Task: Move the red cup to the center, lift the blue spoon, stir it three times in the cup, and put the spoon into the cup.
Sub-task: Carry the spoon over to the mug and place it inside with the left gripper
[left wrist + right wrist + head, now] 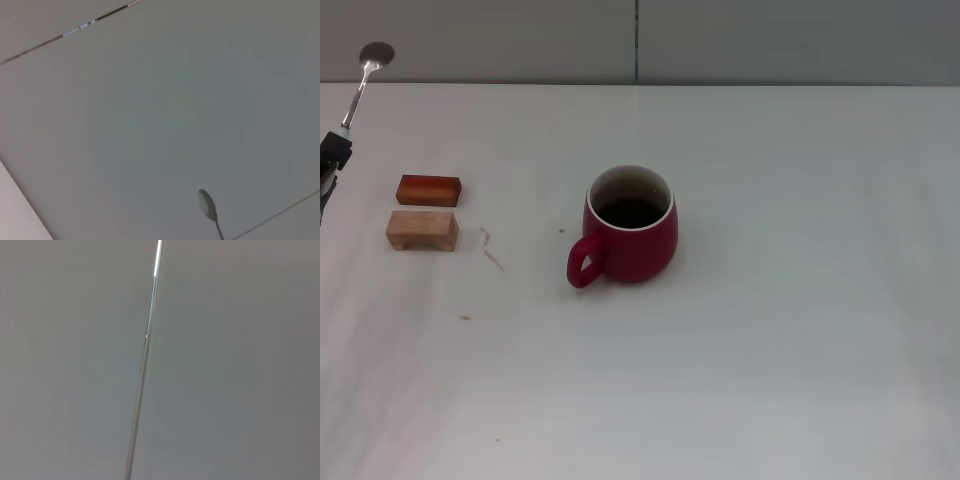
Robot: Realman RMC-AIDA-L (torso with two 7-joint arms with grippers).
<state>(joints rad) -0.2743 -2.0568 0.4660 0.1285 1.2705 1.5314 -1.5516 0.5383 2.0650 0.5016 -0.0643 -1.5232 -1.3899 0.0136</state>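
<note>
The red cup (632, 235) stands upright near the middle of the white table, handle toward the front left, dark inside. My left gripper (334, 148) is at the far left edge, raised above the table and shut on the blue spoon (365, 75). Only the spoon's grey metal neck and bowl show, pointing up; its pale blue handle is hidden in the gripper. The spoon's bowl also shows in the left wrist view (206, 204) against the grey wall. The spoon is well to the left of the cup. My right gripper is out of view.
Two small wooden blocks lie left of the cup: a reddish-brown one (428, 190) and a pale one (421, 229) in front of it. A grey wall (770, 40) runs behind the table. The right wrist view shows only the wall's seam (145, 355).
</note>
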